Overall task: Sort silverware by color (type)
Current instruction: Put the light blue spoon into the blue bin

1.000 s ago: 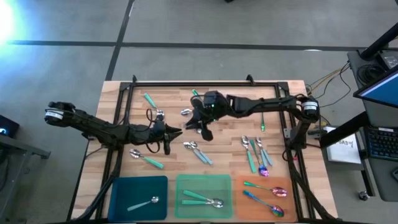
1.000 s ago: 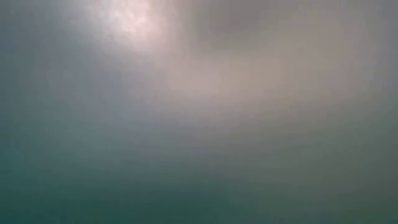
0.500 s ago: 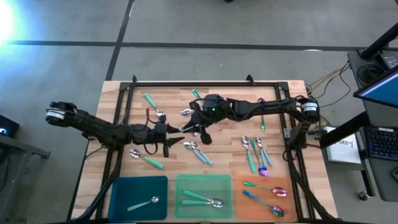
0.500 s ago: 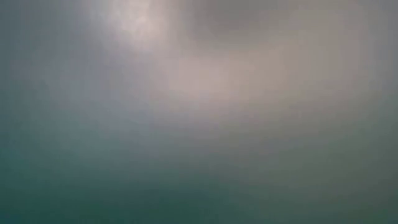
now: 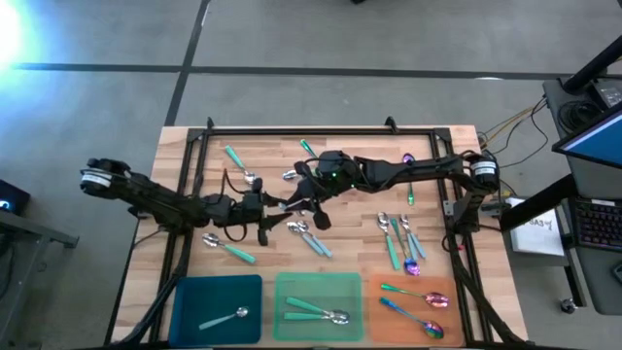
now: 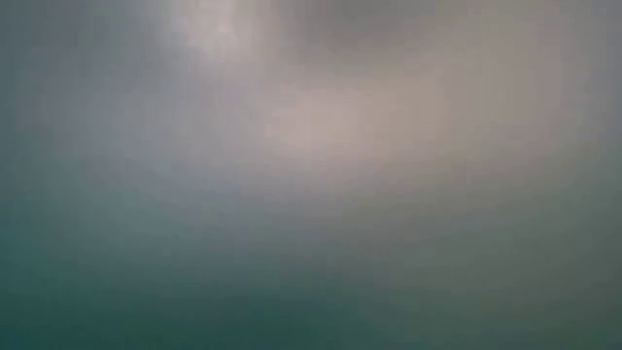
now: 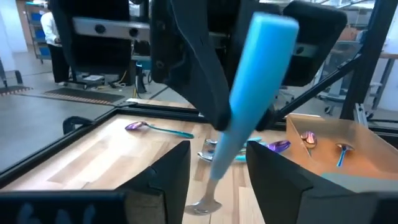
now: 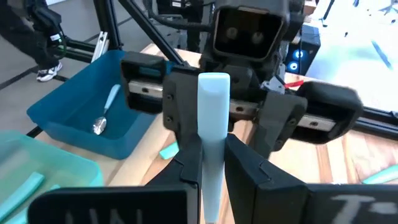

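My right gripper [image 8: 213, 177], over the table's middle [image 5: 299, 199], is shut on a spoon with a pale blue handle [image 8: 213, 112]. My left gripper [image 7: 217, 180] faces it from the table's left [image 5: 277, 207]. It is open, with one finger on either side of the spoon's handle, not touching it. Other spoons lie loose on the wood: teal-handled ones [image 5: 233, 157] [image 5: 229, 249], pale blue ones [image 5: 309, 236] and a mixed cluster [image 5: 400, 238]. The low view shows only blur. My right gripper pinches the pale blue handle [image 8: 213, 149] between its two fingers. The handle's free end [image 8: 213, 81] sticks out past the fingertips toward my left gripper. The spoon is lifted clear of the table and tilted, with its silver bowl [image 7: 204, 205] low.
Three trays stand along the near edge: blue [image 5: 194, 292] with one spoon, green [image 5: 292, 288] with two teal spoons, orange [image 5: 457, 321] with two iridescent spoons. A black frame [image 5: 321, 130] runs around the work area.
My left gripper has gone toward the table's right, and my right gripper with the spoon has gone a little toward the near side. The two now stand together, with the spoon's handle between my left gripper's open fingers.
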Robot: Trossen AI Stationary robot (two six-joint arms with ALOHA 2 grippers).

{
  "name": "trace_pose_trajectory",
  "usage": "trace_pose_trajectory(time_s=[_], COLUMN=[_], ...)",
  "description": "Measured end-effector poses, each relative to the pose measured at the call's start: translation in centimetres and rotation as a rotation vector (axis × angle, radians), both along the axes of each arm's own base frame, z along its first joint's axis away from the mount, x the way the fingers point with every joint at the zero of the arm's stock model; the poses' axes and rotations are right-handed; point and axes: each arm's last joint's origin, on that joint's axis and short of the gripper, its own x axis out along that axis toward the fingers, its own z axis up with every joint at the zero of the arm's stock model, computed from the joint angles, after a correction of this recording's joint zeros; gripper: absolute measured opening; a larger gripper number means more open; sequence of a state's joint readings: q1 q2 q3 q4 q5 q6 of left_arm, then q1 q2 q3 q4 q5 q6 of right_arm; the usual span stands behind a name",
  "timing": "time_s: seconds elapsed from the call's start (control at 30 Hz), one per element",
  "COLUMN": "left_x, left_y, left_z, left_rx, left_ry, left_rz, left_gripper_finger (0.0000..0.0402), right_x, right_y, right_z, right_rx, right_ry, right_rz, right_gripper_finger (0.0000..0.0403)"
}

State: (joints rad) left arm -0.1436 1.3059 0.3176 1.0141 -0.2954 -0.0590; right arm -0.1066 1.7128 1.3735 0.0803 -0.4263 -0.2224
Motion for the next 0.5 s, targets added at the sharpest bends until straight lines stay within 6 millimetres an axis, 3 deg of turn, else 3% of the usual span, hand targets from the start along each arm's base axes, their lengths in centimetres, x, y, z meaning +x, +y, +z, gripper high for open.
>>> trace_pose_trajectory(time_s=[0.23, 0.43, 0.5], left_x=[1.7, 2.9, 2.9], left_y=[-0.3, -0.5, -0.5], left_z=[0.0, -0.4, -0.5], left_rx=[-0.002, -0.041, -0.048], left_ry=[-0.011, 0.014, 0.014], left_rz=[-0.018, -0.016, -0.014], left_gripper_finger=[0.0105, 0.0019, 0.0013], right_x=[0.0, 0.0, -0.1], right_y=[0.0, 0.0, 0.0], right_z=[0.1, -0.2, -0.2], right_rx=[0.000, 0.019, 0.025], right_ry=[-0.007, 0.023, 0.035], right_rz=[0.000, -0.008, -0.009], right_gripper_finger=[0.0030, 0.0030, 0.0030])
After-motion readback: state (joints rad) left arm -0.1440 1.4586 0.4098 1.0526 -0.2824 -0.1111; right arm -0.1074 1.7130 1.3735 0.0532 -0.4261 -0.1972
